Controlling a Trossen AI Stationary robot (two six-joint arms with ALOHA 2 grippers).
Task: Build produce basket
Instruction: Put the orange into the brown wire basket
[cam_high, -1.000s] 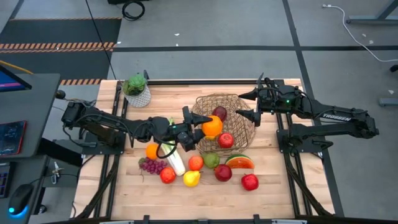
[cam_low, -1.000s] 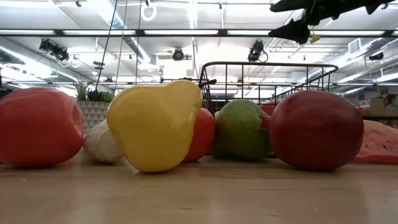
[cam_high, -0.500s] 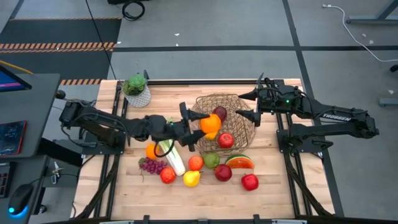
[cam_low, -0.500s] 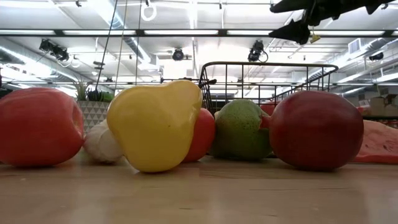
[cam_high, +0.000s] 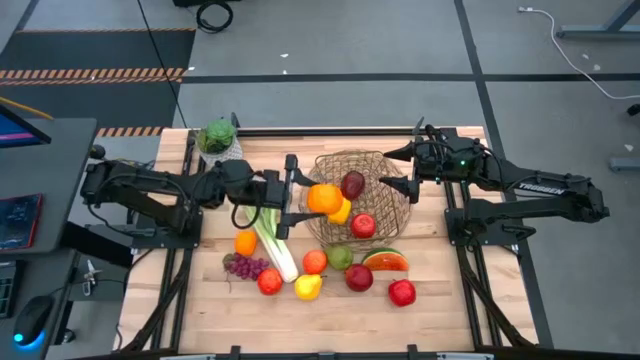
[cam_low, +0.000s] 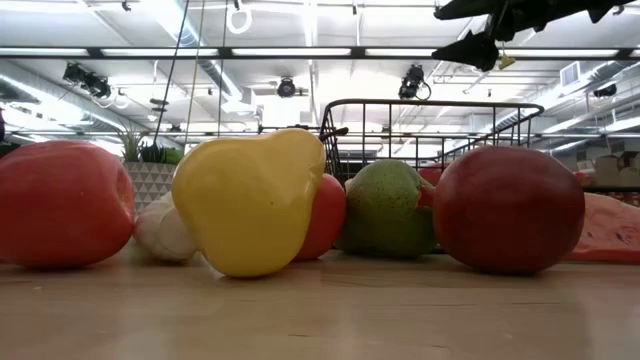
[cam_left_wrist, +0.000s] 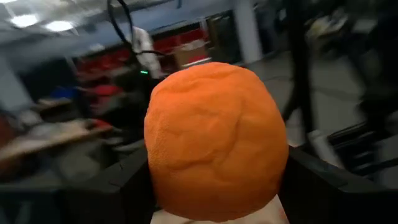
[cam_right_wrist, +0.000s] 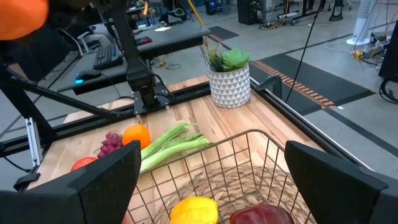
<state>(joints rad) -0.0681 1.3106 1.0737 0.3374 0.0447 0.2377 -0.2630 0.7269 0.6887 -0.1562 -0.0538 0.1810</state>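
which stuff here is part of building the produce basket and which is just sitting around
Part of the job:
basket
orange held by the left gripper
loose produce on the table

Just lying about:
potted plant
right gripper, open, waiting by the basket

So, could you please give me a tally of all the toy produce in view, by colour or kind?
Red fruit: 5
Orange fruit: 3
Yellow fruit: 2
Green pear: 1
Leek: 1
Purple grapes: 1
Watermelon slice: 1
Total: 14
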